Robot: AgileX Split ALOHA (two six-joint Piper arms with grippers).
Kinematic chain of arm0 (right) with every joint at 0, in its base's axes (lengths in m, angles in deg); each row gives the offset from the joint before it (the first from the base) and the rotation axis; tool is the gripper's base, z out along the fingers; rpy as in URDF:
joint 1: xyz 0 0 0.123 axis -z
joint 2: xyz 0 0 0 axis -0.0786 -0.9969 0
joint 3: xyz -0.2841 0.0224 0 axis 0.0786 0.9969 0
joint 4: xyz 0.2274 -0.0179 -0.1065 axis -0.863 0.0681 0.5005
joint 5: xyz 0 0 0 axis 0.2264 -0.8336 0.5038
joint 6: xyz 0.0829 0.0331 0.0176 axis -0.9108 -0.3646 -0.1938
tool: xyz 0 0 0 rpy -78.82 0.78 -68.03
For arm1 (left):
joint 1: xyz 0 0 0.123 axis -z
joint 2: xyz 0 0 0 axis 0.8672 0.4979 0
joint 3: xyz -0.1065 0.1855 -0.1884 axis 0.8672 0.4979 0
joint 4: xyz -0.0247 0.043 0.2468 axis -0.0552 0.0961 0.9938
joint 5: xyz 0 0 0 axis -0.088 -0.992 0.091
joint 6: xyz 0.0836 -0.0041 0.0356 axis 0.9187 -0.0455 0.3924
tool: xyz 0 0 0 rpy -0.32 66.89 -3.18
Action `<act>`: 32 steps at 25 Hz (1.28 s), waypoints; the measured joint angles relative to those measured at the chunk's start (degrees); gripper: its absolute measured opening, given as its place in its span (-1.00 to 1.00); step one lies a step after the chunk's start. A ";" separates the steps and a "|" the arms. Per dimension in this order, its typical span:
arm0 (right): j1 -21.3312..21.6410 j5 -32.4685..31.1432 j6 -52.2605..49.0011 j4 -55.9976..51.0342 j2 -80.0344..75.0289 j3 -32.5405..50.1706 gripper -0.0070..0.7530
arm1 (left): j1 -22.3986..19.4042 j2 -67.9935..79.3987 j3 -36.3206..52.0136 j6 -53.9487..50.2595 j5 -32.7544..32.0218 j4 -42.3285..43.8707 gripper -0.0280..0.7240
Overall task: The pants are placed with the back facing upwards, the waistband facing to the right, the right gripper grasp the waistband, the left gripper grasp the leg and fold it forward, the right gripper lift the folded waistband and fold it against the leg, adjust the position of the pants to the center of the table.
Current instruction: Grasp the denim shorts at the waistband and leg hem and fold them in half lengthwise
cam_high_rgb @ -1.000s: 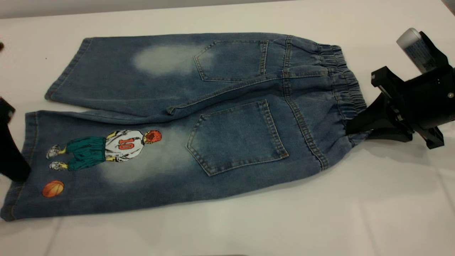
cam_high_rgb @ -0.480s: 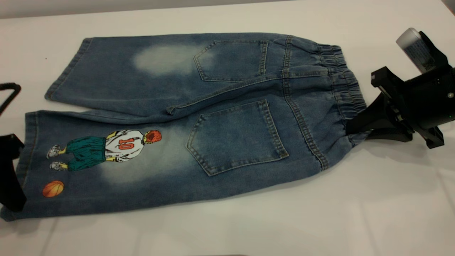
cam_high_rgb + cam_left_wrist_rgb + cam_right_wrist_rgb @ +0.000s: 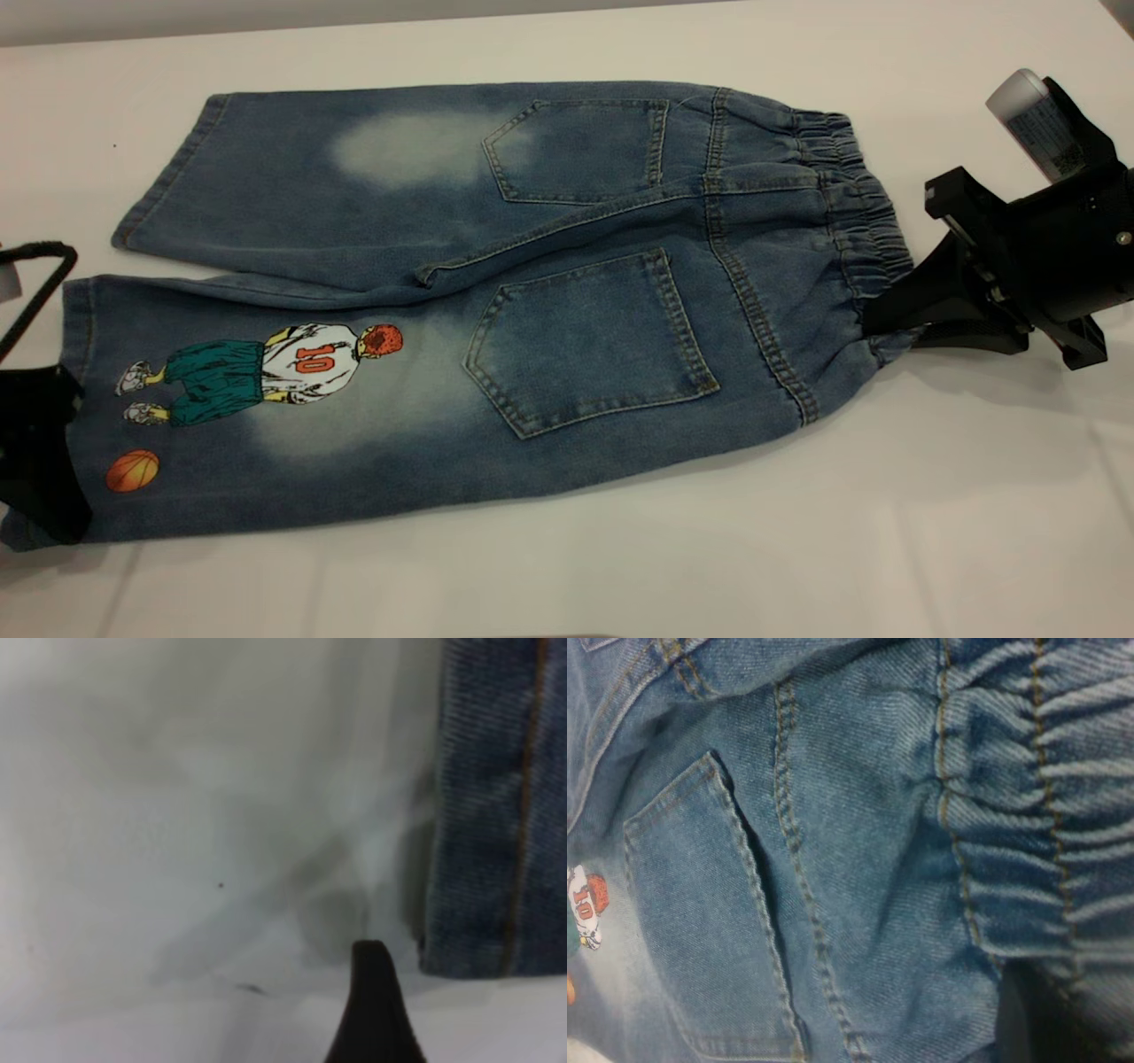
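Pants (image 3: pixel 496 301) lie flat on the table (image 3: pixel 620 567), back side up, waistband (image 3: pixel 864 226) to the right, legs to the left. Right gripper (image 3: pixel 881 323) is clamped on the waistband's near corner, denim bunched between its fingers. Left gripper (image 3: pixel 40 461) sits at the hem of the printed leg (image 3: pixel 266 416), near the basketball print (image 3: pixel 132 470); one black finger (image 3: pixel 372 1010) shows beside the hem edge, can't tell if it's apart or together.
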State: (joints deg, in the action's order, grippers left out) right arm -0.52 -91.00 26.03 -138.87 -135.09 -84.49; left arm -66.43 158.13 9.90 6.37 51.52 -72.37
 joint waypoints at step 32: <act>0.00 -4.13 -7.34 11.85 15.20 -0.33 -0.88 | 0.00 -18.03 -9.45 8.06 -13.41 -7.31 -0.84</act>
State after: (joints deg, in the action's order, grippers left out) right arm -0.52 -95.13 18.69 -127.02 -119.89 -84.83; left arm -66.43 140.10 0.45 14.44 38.11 -79.69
